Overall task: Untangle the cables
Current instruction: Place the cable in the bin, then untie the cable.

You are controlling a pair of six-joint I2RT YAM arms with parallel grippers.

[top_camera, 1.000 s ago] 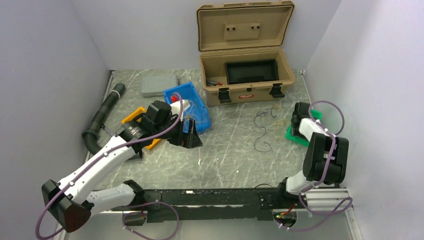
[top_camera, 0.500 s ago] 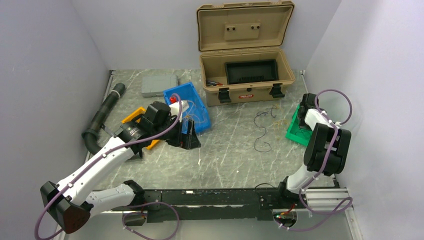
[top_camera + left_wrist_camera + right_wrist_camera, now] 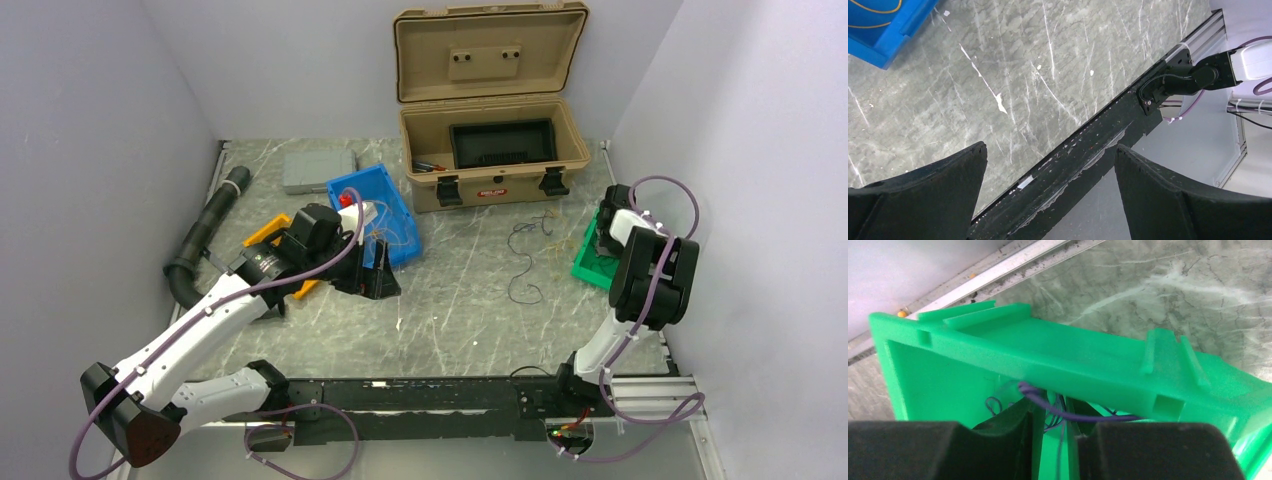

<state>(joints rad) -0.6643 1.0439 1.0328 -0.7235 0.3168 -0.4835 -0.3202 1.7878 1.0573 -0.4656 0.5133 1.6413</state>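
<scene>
my right hand [image 3: 1055, 426], jaws a little apart inside the green bin [image 3: 998, 345], seems to be dropping off a purple cable [image 3: 1068, 415], so next i'd lift clear and fetch the loose cables [image 3: 522, 262] from the worktop [image 3: 450, 300], while my left hand [image 3: 1050, 147] hangs wide apart and empty.

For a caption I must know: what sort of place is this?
Probably a robot test cell in a laboratory: a marbled table closed in by plain walls, a left arm and right arm bolted along its near edge, with a tan case, a blue bin and a green bin as props.
</scene>
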